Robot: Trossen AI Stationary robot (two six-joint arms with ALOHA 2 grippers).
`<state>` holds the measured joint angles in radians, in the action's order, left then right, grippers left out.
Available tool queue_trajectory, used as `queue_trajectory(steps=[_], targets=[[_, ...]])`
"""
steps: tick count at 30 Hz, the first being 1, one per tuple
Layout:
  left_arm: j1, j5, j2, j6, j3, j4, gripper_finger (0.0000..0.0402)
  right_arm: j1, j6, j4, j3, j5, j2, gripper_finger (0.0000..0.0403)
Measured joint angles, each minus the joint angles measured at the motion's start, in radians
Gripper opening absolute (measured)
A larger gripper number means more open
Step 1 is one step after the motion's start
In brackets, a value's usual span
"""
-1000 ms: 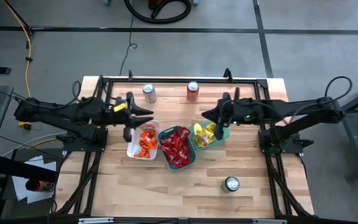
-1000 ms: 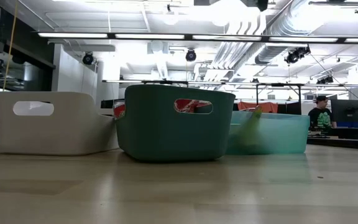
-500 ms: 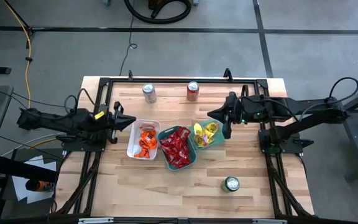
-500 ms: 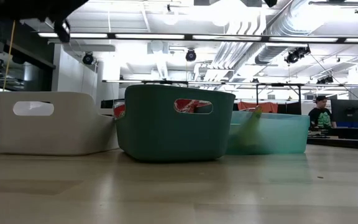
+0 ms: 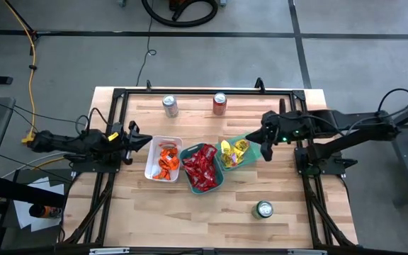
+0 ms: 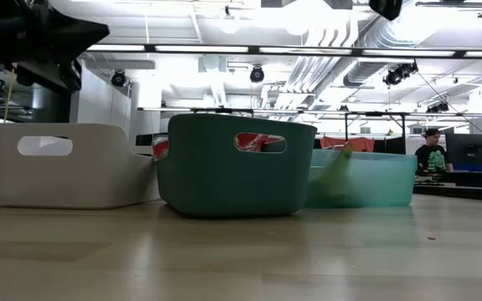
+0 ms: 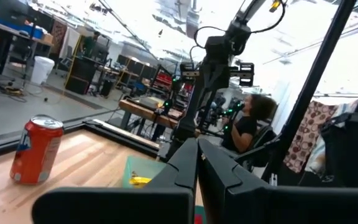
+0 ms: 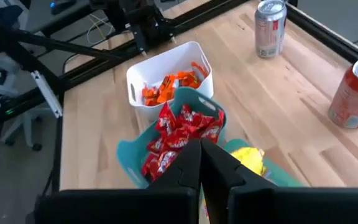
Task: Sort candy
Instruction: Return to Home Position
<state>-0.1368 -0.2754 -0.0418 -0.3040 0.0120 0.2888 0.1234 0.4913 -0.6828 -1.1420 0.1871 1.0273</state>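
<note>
The candy lies sorted in three trays at the table's middle. Orange packets (image 5: pixel 166 159) fill the white tray (image 5: pixel 151 167). Red packets (image 5: pixel 201 167) fill the dark teal tray (image 5: pixel 190 153). Yellow packets (image 5: pixel 234 149) fill the light teal tray (image 5: pixel 247 160). My left gripper (image 5: pixel 149 142) is shut and holds nothing; it hangs just left of the white tray, near the table's left edge. My right gripper (image 5: pixel 262 144) is also shut and holds nothing, above the right rim of the light teal tray. In the right wrist view its shut fingers (image 8: pixel 191 163) point toward the red packets (image 8: pixel 180 138).
A silver can (image 5: pixel 169 105) and a red can (image 5: pixel 219 103) stand at the far edge, and a green can (image 5: pixel 263 210) stands near the front right. Bare wood lies in front of the trays. A person (image 6: pixel 430 151) sits in the room behind.
My left gripper has drawn back from above the white tray toward the table's left edge, sinking as it went, and has shut. My right gripper has pulled back a little from over the light teal tray toward the table's right edge. The trays and cans have stayed put.
</note>
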Motion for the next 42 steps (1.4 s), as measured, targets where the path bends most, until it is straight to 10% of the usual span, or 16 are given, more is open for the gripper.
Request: queue_trajectory(steps=[8,26,42], targets=[[0.0,0.005,0.021,-0.009,0.0,-0.023,0.0,0.09,0.1,0.057,0.226,0.021,-0.211,0.0],[-0.001,0.004,0.021,-0.008,0.0,-0.042,0.0001,-0.012,-0.203,0.92,1.007,-0.091,-0.726,0.0],[-0.001,0.003,0.021,-0.008,0.0,-0.044,0.0001,-0.032,-0.144,0.705,1.13,-0.117,-0.887,0.0]])
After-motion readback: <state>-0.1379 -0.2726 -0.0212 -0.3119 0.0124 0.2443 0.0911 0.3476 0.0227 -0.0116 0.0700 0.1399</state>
